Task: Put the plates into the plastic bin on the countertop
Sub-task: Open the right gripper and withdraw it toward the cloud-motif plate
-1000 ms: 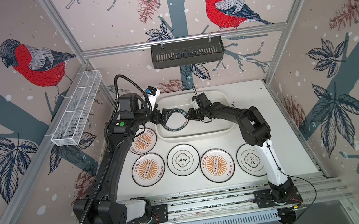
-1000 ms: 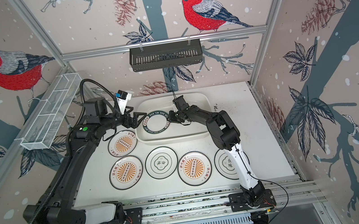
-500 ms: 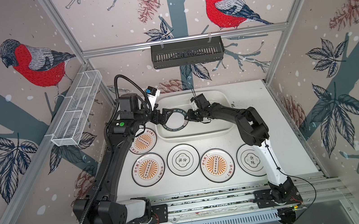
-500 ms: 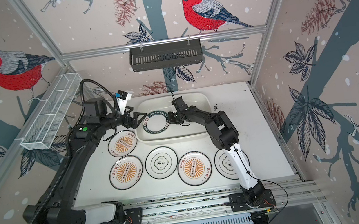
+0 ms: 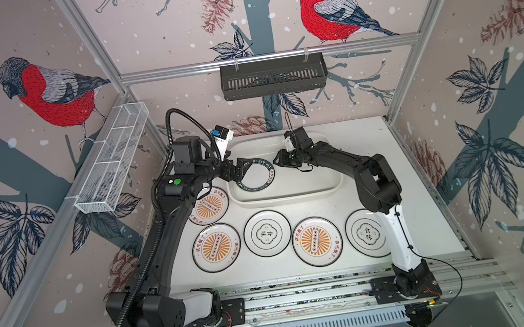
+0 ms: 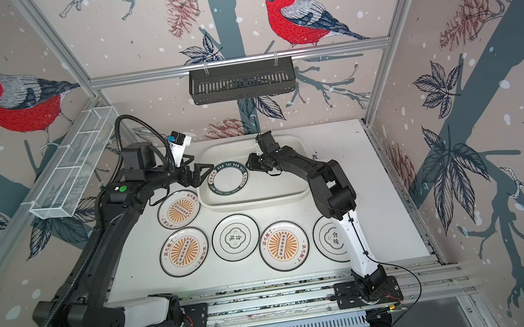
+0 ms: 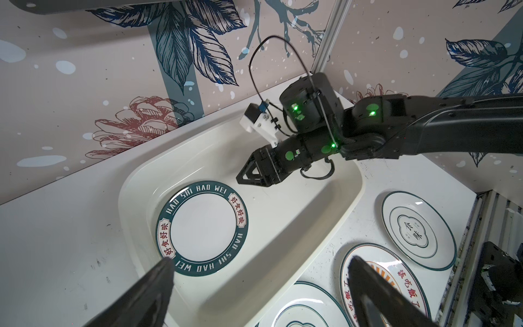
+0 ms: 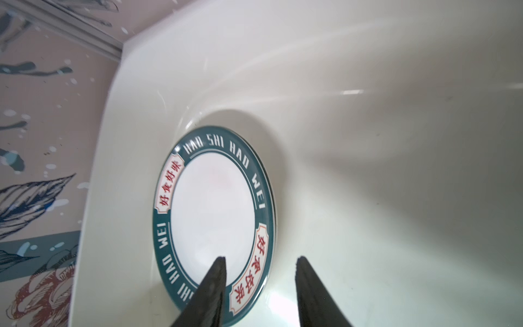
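A lettered plate (image 5: 254, 176) is lying flat in the left end of the plastic bin (image 5: 292, 195). The right gripper (image 8: 260, 259) and left gripper (image 7: 260, 258) are both hanging open and empty, facing across it. If either is pulling back low, it risks clipping the bin's rim or the other arm. The bin's right half is lying free, and five plates (image 5: 266, 233) are waiting on the countertop (image 5: 409, 169).

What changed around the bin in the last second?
The right pincer opened and let go of the teal-banded HAO SHI HAO WEI plate, which lies in the left end of the plastic bin. The pincer's tips now hang just clear of the plate. The plate itself barely shifted. The left pincer stayed open by the bin's left end. The five plates on the countertop did not move.
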Robot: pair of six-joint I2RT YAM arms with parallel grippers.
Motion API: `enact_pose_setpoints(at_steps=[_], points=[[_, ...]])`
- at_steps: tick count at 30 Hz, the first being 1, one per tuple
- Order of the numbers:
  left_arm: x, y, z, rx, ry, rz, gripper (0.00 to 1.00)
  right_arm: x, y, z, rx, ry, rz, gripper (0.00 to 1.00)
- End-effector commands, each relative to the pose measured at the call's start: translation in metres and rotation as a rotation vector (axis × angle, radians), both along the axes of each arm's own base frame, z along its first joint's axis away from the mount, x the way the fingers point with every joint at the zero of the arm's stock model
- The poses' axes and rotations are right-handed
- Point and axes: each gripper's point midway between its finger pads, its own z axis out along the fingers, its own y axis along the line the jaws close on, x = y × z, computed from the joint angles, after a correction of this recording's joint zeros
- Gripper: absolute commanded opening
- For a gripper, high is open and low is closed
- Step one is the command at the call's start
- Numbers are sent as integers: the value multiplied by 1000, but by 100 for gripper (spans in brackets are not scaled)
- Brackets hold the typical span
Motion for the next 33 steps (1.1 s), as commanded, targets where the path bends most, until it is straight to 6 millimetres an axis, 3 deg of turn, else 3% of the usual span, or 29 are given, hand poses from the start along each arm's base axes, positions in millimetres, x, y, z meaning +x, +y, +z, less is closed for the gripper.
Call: enact_pose_setpoints(at_steps=[1, 5, 7, 13, 17, 20, 25, 26, 28, 33], points=[[-2, -1, 8, 1, -28, -16, 95, 6, -20, 32, -24, -74, -37, 44], [-1, -2, 9, 4, -34, -28, 95, -7, -54, 66, -16, -119, -108, 46], [-1, -3, 9, 7, -35, -37, 95, -21, -74, 75, -33, -124, -143, 47], [0, -8, 12, 5, -35, -67, 95, -79, -159, 90, -181, -128, -355, 53], [0, -13, 14, 3, -40, -91, 95, -131, -216, 76, -179, -69, -514, 57], [0, -18, 13, 6, -43, -106, 95, -172, -253, 51, -142, 4, -604, 58], [1, -25, 10, 10, -44, -130, 95, -222, -301, 32, -114, 82, -773, 59], [1, -26, 10, 11, -42, -136, 95, -232, -311, 32, -127, 94, -809, 66], [1, -30, 9, 13, -44, -147, 95, -248, -323, 28, -138, 138, -846, 72], [1, -37, 5, 12, -42, -172, 95, -284, -340, 5, -137, 307, -888, 74]])
